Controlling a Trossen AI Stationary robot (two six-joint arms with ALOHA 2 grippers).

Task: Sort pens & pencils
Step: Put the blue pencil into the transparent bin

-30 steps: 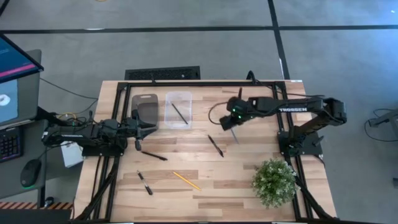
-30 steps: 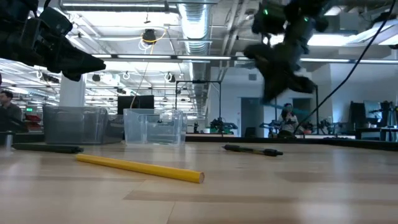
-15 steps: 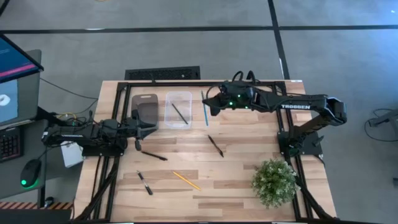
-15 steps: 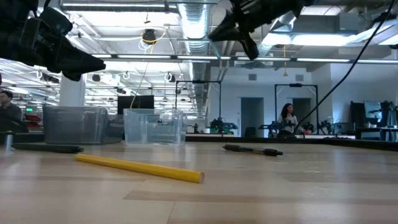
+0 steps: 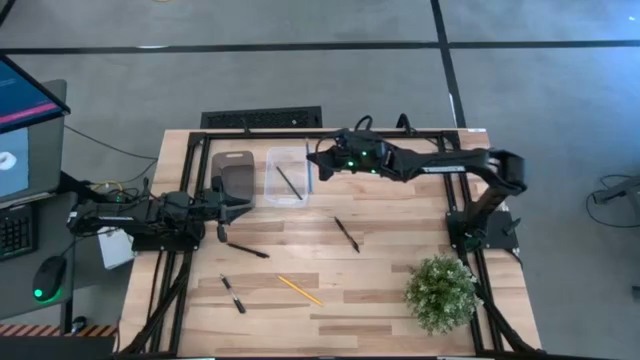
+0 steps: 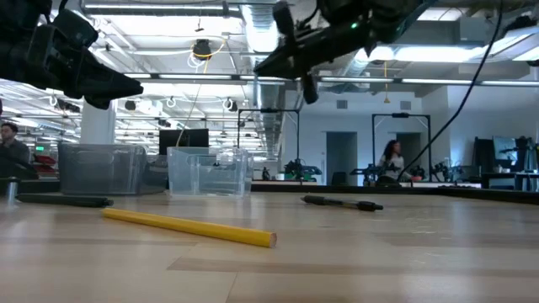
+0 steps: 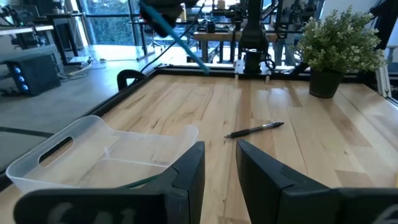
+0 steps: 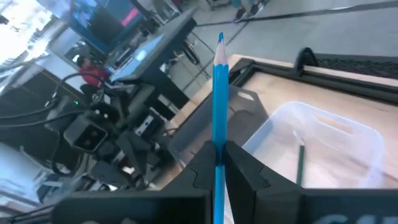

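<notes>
My right gripper [image 5: 318, 160] hangs in the air over the right rim of the clear bin [image 5: 287, 175], shut on the blue pencil [image 8: 219, 93]. The dark pencil [image 5: 289, 181] lies inside that bin. A yellow pencil [image 5: 299, 290] and three black pens [image 5: 346, 233] [image 5: 247, 250] [image 5: 233, 294] lie flat on the table. My left gripper [image 7: 217, 168] is open and hovers by the grey bin [image 5: 235, 175], touching nothing. My right gripper pinches the blue pencil between its two fingers at the lower shaft [image 8: 219, 140]. The long sharpened part sticks out past the fingertips, tip [image 8: 220, 38] leading. The pencil is lifted clear, slanting in the air [image 7: 180, 37] above the clear bin [image 8: 323, 143].
A potted plant [image 5: 440, 292] stands at the table's near right corner. A black frame [image 5: 330, 132] runs round the table's edges. The grey bin and clear bin sit side by side at the far left; the wooden middle [image 5: 400, 250] holds only the scattered pens and pencil.
My right gripper has carried the blue pencil up and toward the table's far left, from the right-middle of the table to above the clear bin. It has turned as it went, so the arm now stretches out leftward. The left arm has kept still.
</notes>
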